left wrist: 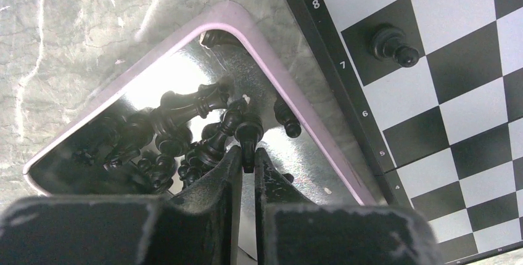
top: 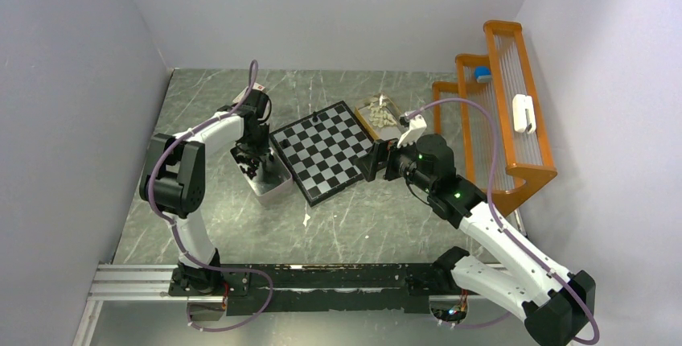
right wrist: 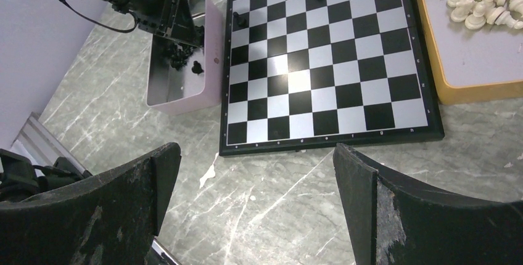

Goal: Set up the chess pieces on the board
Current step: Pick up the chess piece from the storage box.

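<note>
A heap of black chess pieces (left wrist: 179,123) lies in a pink-rimmed metal box (left wrist: 290,86) left of the board (left wrist: 456,105). My left gripper (left wrist: 247,154) reaches down into the box, its fingers pressed against the stem of one black piece (left wrist: 248,134). One black piece (left wrist: 393,44) stands on the board near the 7 mark; the right wrist view shows two black pieces (right wrist: 239,21) on the board (right wrist: 327,61). My right gripper (right wrist: 256,160) hovers wide open over the bare table just off the board's near edge, holding nothing.
A tan tray (right wrist: 432,74) holding cream-white pieces (right wrist: 487,0) sits against the board's far right side. An orange rack (top: 515,121) stands along the right wall. The box (top: 273,189) sits just off the board's left edge.
</note>
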Controlling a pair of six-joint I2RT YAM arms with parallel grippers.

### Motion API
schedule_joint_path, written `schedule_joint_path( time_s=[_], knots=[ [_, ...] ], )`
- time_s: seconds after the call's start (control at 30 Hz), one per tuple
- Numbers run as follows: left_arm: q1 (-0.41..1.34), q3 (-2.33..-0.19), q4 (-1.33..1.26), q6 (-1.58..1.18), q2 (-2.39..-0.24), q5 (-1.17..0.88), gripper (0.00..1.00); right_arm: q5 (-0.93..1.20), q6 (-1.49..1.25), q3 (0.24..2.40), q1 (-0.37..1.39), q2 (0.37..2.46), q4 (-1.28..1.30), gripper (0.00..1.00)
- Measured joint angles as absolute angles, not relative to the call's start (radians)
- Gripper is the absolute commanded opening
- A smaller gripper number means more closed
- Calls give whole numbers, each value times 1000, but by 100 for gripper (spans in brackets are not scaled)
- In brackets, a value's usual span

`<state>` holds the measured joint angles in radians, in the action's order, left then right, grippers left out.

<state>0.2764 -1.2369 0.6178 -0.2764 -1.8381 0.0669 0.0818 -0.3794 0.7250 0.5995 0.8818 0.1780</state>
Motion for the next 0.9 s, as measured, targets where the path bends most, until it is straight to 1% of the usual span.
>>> schedule_joint_path(
  time_s=[0.1,0.53,0.77,0.9],
  knots=[
    [276,-1237,619,-276,-1837,67,9,82,-379,725,599,881,178,100],
    [276,-1265,667,-277,-1735,62,9,82,-379,725,599,881,178,100],
    [277,-1368,688,-277,-1732,39,11,82,-375,725,599,881,178,100],
    [282,-1485,699,-271,-1776,37,9,81,-368,725,599,881,182,100]
  ],
)
